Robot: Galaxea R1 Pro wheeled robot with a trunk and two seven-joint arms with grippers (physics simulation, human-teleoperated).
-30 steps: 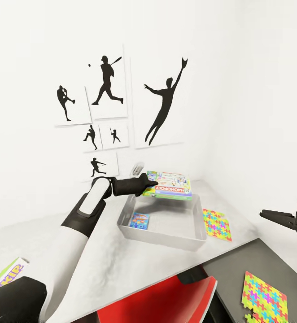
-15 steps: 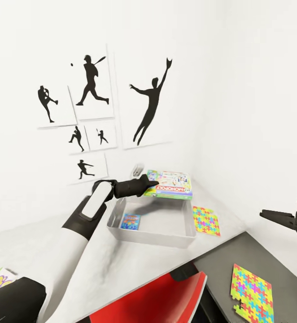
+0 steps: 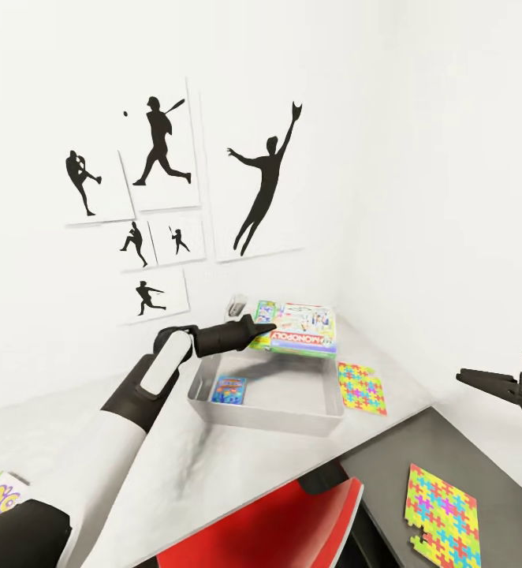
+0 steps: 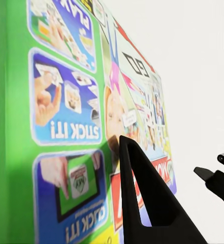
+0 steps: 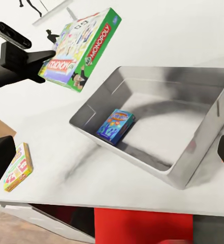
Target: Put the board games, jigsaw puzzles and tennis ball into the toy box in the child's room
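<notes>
My left pincer (image 3: 262, 327) grips the Monopoly box (image 3: 296, 328) above the toy box (image 3: 266, 393) by the desk's (image 3: 214, 457) far edge; lowering comes next.

Head cam sits high and back, and I'm looking forward and down over the table (image 3: 214, 457) toward the wall corner, wide framing. Left wrist cam looks along its finger, pressed right up against the Monopoly box (image 4: 66, 117); print blurs at that range. Right wrist cam looks from off the table's near edge, facing across it at mid range, toy box (image 5: 193, 168) in centre frame. Head and right wrist views share the toy box (image 3: 292, 418) and Monopoly box (image 3: 300, 327). Left wrist overlaps them on the Monopoly box (image 5: 86, 48).
</notes>
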